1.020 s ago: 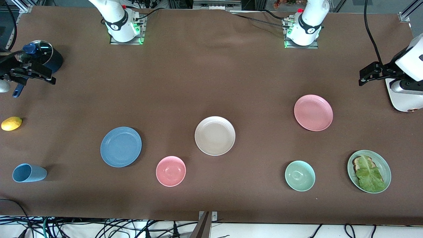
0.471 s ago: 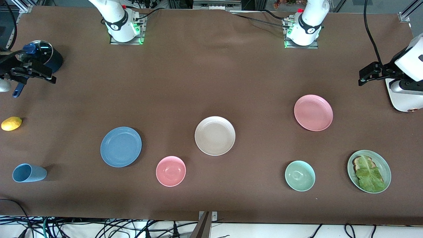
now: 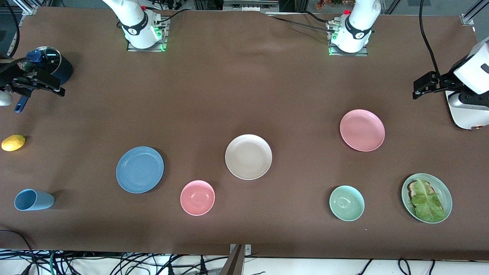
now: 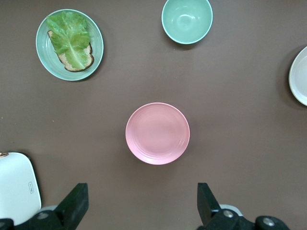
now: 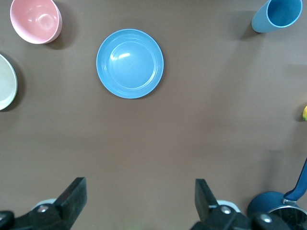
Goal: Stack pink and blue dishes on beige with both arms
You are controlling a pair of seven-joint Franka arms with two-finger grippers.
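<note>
The beige plate [image 3: 248, 157] lies mid-table. The blue plate [image 3: 140, 169] lies toward the right arm's end and a little nearer the camera. The pink plate [image 3: 362, 130] lies toward the left arm's end and a little farther off. My left gripper [image 3: 422, 86] hangs high over bare cloth at its end of the table. In the left wrist view it is open [image 4: 142, 196] and empty, apart from the pink plate [image 4: 158, 133]. My right gripper [image 3: 42, 84] hovers beside a dark pot. It is also open [image 5: 139, 189] and empty, away from the blue plate [image 5: 130, 63].
A pink bowl [image 3: 197, 198], a pale green bowl [image 3: 347, 203] and a green plate with toast and lettuce [image 3: 426, 198] sit nearer the camera. A blue cup [image 3: 33, 199] stands upright near a lemon [image 3: 13, 143]. The lidded dark pot [image 3: 47, 65] and a white appliance [image 3: 468, 110] stand at the table's ends.
The left gripper has barely shifted. The right gripper has barely shifted. No dish has moved.
</note>
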